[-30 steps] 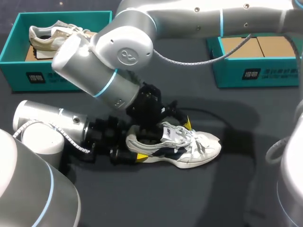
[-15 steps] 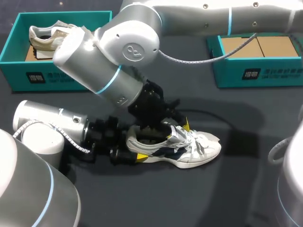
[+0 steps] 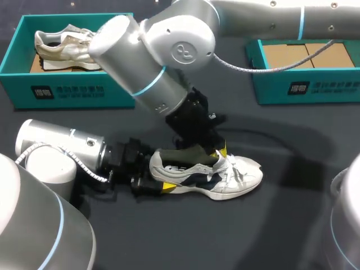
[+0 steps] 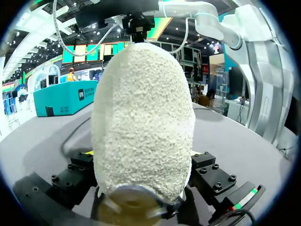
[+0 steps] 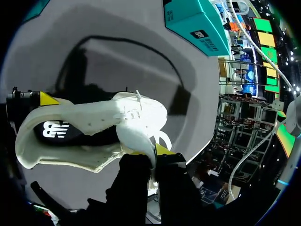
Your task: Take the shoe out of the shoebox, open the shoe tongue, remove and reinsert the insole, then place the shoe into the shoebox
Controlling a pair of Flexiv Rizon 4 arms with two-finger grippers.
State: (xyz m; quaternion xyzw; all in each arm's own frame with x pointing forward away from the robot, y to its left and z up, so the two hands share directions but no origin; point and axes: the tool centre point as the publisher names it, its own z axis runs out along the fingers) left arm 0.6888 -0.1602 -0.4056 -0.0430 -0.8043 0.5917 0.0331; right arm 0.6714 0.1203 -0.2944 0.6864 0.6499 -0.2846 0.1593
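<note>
the table (image 3: 281,225) is a dark grey, matte surface. at its far left stands a teal shoebox (image 3: 73,93) holding a beige shoe (image 3: 62,45). at the far right stands a second teal shoebox (image 3: 304,84), with only brown cardboard (image 3: 304,56) showing inside.

each box has a small black logo square and a line of dark print on its near wall. there is one label on the left box (image 3: 70,91) and one on the right box (image 3: 323,87). the print is too small to make out.

the white and navy shoe (image 3: 236,180) lies on the table near the middle, well apart from both boxes, with its toe pointing right. the left gripper (image 3: 163,170) comes in low from the left and is clamped on the heel, one yellow tip on either side. in the left wrist view the pebbled white heel sits between the black finger blocks.

the right gripper (image 3: 222,151) reaches down from the far right to the lacing. its fingers are pinched on the white tongue (image 5: 134,136), which curls back from the opening. a dark insole (image 5: 70,134) with a white logo (image 5: 56,128) at its heel end shows inside the collar. in the head view a dark strip stands just above the collar. i cannot tell whether that is the insole lifted.
</note>
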